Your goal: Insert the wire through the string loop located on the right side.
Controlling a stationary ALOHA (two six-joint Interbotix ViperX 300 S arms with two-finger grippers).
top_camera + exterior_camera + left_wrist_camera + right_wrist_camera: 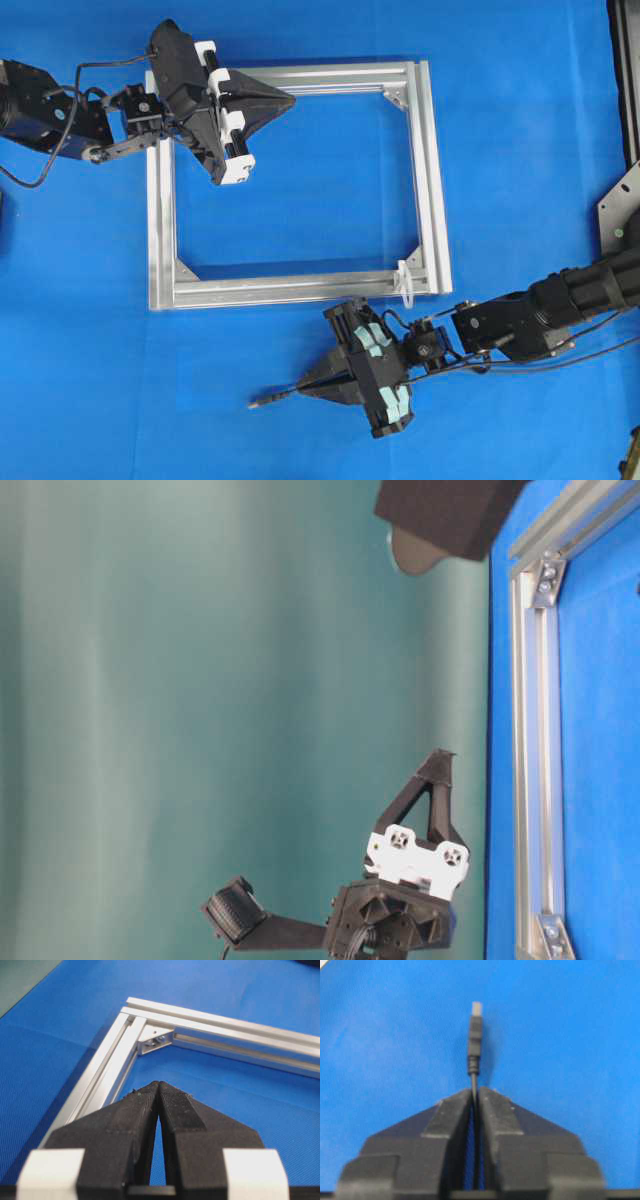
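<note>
Right gripper (318,383), lower centre of the overhead view: two fingers (451,1110) clenched on the one wire (474,1050), plug tip jutting left. Left gripper (283,98), upper left: fingers closed, empty. One string loop (405,283) on one aluminium frame (430,170), lower-right corner. Blue worktop (520,120).

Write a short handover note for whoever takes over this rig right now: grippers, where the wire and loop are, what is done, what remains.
Left gripper: shut, empty, over the aluminium frame's far rail.
Right gripper: shut on the wire, plug tip sticking out ahead of the fingers, on the blue mat in front of the frame.
String loop: on the frame's near right corner, nothing through it.
Done: wire gripped.
Left: carry the tip to the loop and thread it.
</note>
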